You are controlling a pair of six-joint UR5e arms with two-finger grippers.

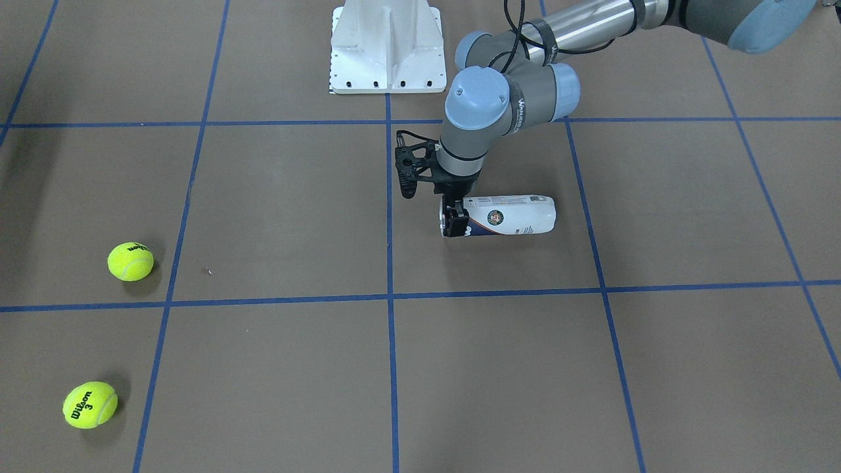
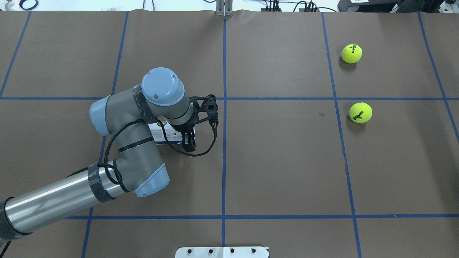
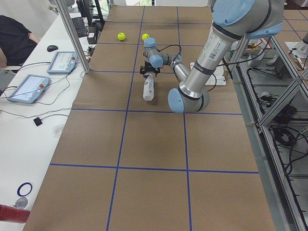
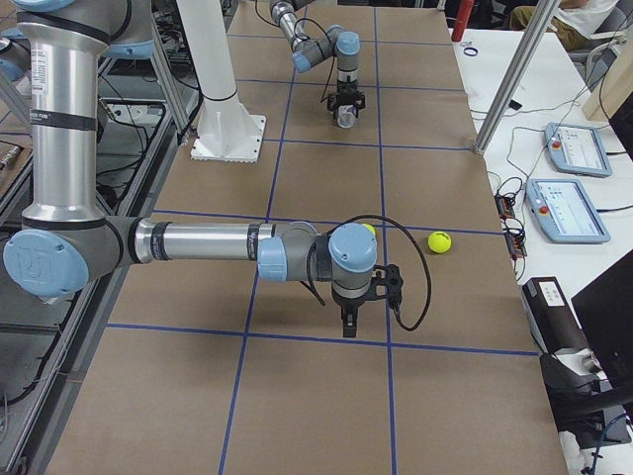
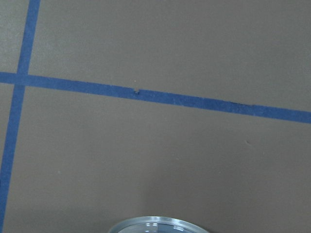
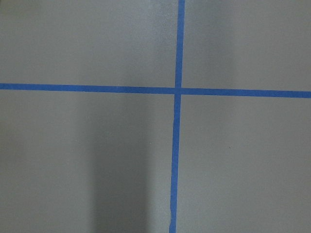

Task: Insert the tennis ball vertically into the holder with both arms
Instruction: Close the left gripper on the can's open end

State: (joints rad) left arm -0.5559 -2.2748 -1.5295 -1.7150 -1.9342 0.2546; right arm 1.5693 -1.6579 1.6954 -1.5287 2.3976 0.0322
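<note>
The holder (image 1: 512, 215), a clear can with a white and navy label, lies on its side on the brown table. In the overhead view it (image 2: 162, 133) is mostly hidden under my left wrist. My left gripper (image 1: 454, 220) points down over the can's open end with a finger on each side, open. The can's silver rim (image 5: 158, 224) shows at the bottom of the left wrist view. Two yellow tennis balls (image 1: 131, 261) (image 1: 90, 405) lie far off on my right side. My right gripper (image 4: 348, 322) hangs over a blue tape crossing; I cannot tell whether it is open.
The white pedestal base (image 1: 387, 46) stands at the table's robot-side edge in the middle. Blue tape lines (image 2: 224, 143) divide the table into squares. Tablets (image 4: 569, 188) and cables lie on the side bench beyond the far edge.
</note>
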